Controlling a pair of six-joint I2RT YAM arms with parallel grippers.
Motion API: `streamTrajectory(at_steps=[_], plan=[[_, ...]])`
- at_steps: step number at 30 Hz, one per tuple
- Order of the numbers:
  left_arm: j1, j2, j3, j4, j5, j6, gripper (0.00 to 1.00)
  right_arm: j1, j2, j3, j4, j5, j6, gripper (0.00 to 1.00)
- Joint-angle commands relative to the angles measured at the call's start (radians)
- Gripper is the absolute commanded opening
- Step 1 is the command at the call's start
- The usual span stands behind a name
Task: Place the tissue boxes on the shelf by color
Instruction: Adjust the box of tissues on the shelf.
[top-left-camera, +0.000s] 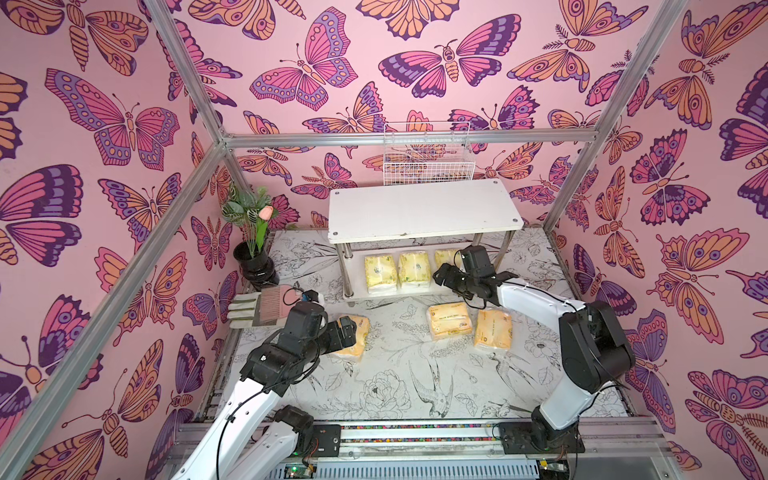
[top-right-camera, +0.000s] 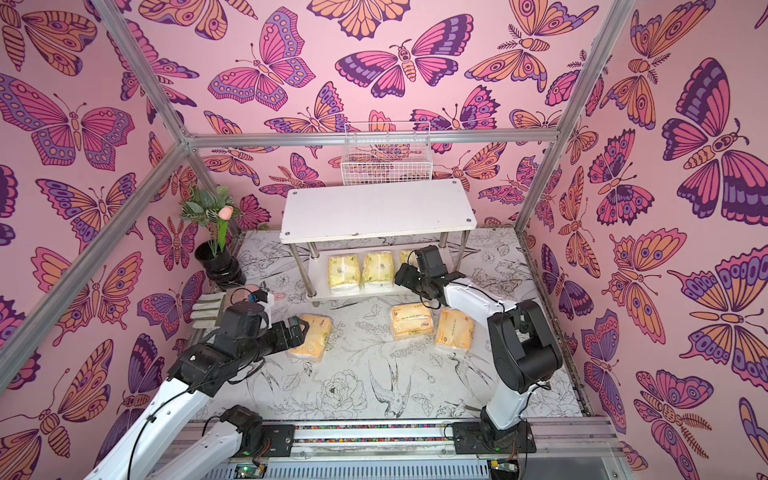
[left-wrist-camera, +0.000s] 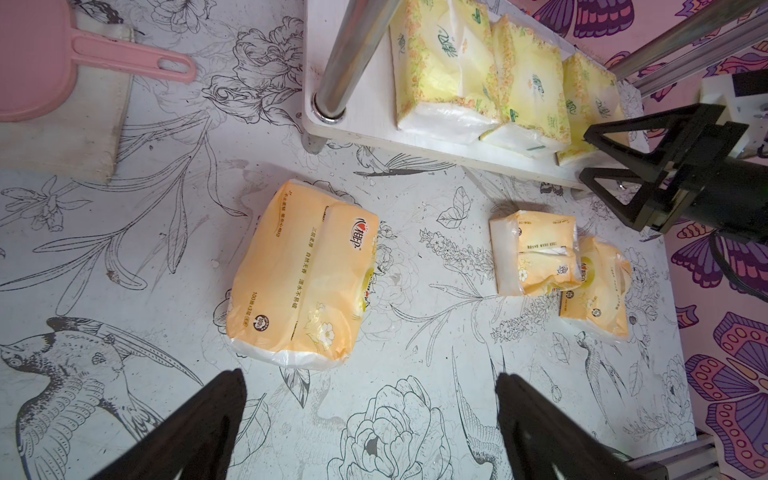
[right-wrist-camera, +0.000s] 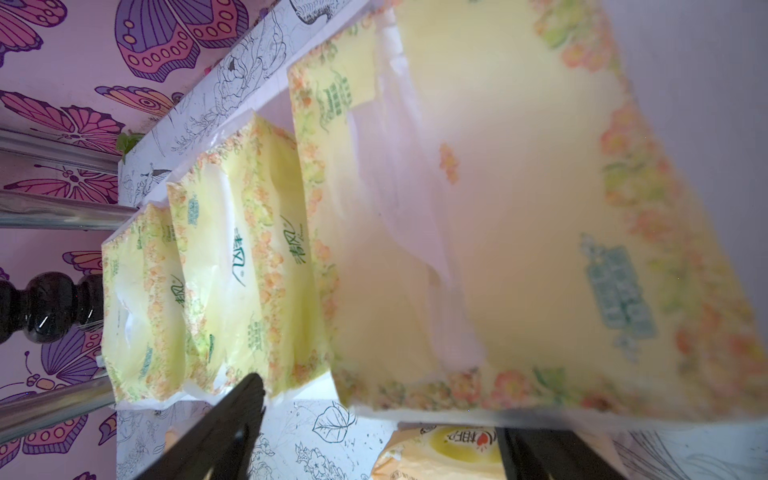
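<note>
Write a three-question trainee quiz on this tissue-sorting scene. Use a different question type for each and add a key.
1. True or false: a tissue pack lies on the shelf's top board.
2. Multiple choice: how many orange tissue packs lie on the table? A one; B two; C three.
3. Fill in: the left gripper, near one orange pack, has its fingers ___.

Key: 1 false; 2 C; 3 open.
</note>
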Motion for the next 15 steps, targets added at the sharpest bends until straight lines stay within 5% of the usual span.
streamTrajectory(at_steps=[1,9,15], plan=[[0.006,-0.012,-0.017,-0.018,0.008,-0.005,1.0,-0.003,0.015,0.023,0.008,-0.005,-0.015,0.88],[0.019,0.01,-0.025,-0.009,-0.026,0.021,1.0,0.031,-0.127,-0.064,0.037,-0.12,-0.014,0.87],[0.133,0.12,-0.011,0.003,-0.019,0.065,1.0,0.156,-0.302,-0.217,0.102,-0.109,0.022,0.88]])
